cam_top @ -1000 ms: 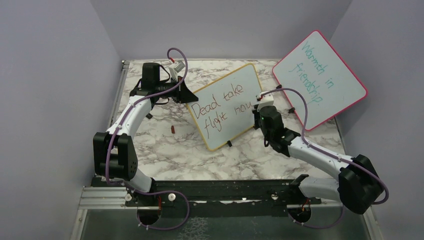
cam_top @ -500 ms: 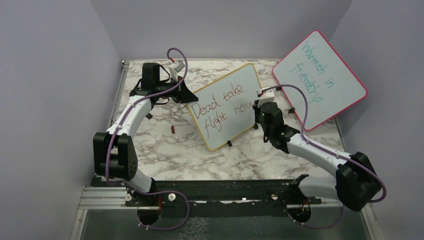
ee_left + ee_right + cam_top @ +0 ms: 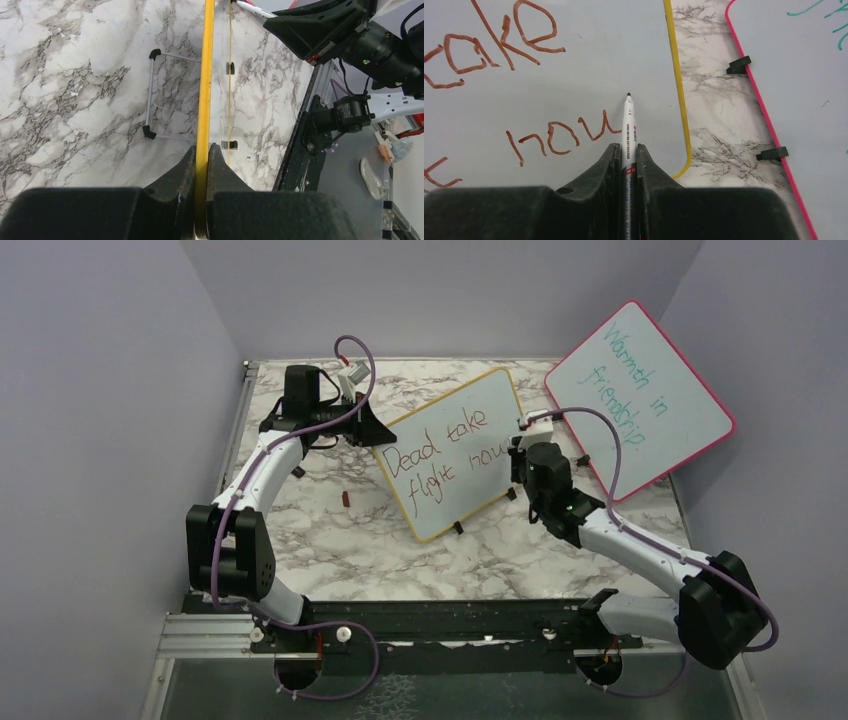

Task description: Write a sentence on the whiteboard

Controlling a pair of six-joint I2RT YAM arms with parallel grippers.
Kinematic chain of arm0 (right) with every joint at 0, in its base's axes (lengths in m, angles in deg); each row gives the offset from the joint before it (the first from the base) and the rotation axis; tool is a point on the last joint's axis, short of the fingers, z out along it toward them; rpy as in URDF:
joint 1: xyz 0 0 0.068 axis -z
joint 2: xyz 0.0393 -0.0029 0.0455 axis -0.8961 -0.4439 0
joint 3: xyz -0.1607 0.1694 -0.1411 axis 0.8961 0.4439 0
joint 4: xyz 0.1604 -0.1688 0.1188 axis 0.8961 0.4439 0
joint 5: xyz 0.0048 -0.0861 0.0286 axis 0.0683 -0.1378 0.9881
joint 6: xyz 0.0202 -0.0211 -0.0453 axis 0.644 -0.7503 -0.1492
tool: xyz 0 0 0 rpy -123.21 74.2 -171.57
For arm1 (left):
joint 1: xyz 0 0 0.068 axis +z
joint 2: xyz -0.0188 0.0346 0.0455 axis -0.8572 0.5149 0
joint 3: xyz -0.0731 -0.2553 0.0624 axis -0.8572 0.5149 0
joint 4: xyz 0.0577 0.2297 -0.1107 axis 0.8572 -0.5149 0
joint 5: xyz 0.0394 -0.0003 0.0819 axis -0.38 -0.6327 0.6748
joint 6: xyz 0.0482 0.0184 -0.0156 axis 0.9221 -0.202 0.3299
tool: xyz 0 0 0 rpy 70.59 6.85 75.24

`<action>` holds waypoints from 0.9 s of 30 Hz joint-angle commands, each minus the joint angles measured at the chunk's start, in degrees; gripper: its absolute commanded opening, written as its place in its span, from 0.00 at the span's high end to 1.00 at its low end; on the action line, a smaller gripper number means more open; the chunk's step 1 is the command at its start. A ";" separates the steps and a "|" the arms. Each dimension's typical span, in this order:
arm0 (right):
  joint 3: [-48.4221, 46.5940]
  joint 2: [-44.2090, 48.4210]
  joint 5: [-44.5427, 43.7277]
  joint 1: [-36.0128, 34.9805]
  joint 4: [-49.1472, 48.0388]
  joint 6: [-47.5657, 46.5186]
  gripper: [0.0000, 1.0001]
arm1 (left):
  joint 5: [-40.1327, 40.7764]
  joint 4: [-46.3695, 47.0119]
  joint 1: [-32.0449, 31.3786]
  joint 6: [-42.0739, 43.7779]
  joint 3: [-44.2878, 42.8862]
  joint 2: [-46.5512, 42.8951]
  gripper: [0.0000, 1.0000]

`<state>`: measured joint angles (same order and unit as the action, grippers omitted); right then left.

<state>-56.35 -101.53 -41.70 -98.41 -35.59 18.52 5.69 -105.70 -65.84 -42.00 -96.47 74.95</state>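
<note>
The whiteboard point(image 3: 470, 475), yellow-framed, stands tilted on the marble table. My left gripper point(image 3: 374, 436) is shut on its left edge; in the left wrist view the yellow frame point(image 3: 206, 75) runs straight between the shut gripper's point(image 3: 201, 150) fingers. The sentence point(image 3: 445, 445) is in dark reddish marker on two lines, and its last letters point(image 3: 559, 137) read "hou". My right gripper point(image 3: 626, 150) is shut on a white marker point(image 3: 629, 125). The marker's tip points at the board point(image 3: 589, 60) just right of the last letter; whether it touches I cannot tell. In the top view this right gripper point(image 3: 517, 455) is at the board's right edge.
A pink-framed board point(image 3: 640, 400) with teal handwriting leans at the back right, its edge point(image 3: 764, 115) close beside my right gripper. A small red cap point(image 3: 346, 499) lies on the table left of the whiteboard. A wire stand point(image 3: 150, 95) is behind it. Purple walls close in three sides.
My right gripper with the marker has shifted slightly right and away along the board's right end. The left arm and the whiteboard have not moved.
</note>
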 commanded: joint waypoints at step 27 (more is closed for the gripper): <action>3.85 0.34 1.10 1.49 -0.98 3.67 0.99 | 13.21 -2.57 0.59 6.08 1.36 2.52 1.00</action>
<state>-52.46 -100.28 -41.70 -97.47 -34.21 21.67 5.73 -105.81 -65.84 -42.00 -96.49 74.95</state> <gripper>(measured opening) 0.173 0.081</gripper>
